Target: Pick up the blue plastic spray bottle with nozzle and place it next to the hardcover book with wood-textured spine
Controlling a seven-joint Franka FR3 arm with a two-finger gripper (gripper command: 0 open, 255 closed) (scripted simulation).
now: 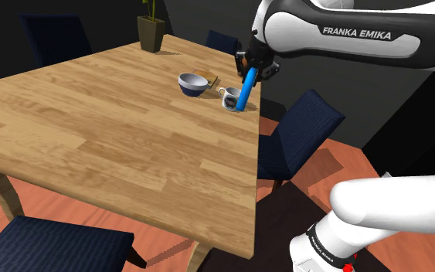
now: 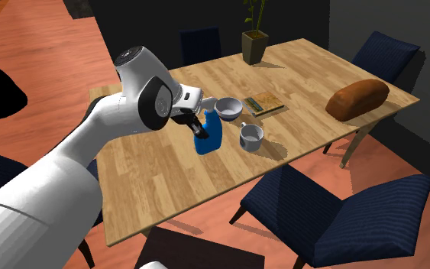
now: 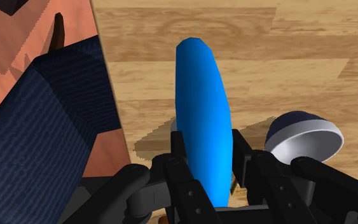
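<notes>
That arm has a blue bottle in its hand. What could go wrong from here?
1. The blue bottle hangs tilted in the hand, right beside the mug. Carrying it toward the book could knock the mug or the bowl, which both stand near that path.
2. Bottle and mug are near the table edge, so a slip might send one to the floor.

Mug (image 1: 228, 98) sits close beside the bottle (image 1: 246, 89), bowl (image 1: 193, 83) just past it, both crowding the book (image 1: 211, 76). Wide bare counter (image 1: 92, 124) opens on the shoulder view's left. In the second exterior view, clear wood lies between book and loaf (image 2: 357, 99); pot (image 2: 254, 44) guards the far corner. A chair (image 1: 297, 131) stands just off the counter's edge by the mug.
</notes>
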